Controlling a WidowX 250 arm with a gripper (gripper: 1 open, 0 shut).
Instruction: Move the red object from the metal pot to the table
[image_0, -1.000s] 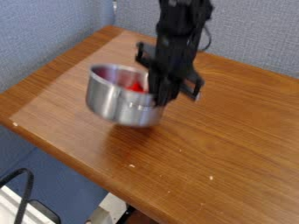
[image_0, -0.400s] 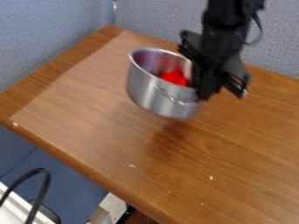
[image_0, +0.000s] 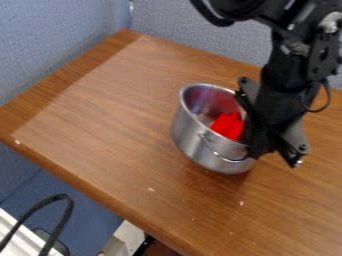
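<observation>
The tool is clamped narrow on the right rim of the metal pot, pointing steeply down. The red object lies inside the pot, which sits near the middle of the visible desk.

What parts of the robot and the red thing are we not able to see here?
- Gripper fingertips: camera view, hidden at the metal pot rim.
- Red object: partly hidden by the pot wall and gripper.
- Arm top: cut off by the frame's upper edge.
- Table right side: cut off by the frame.
</observation>
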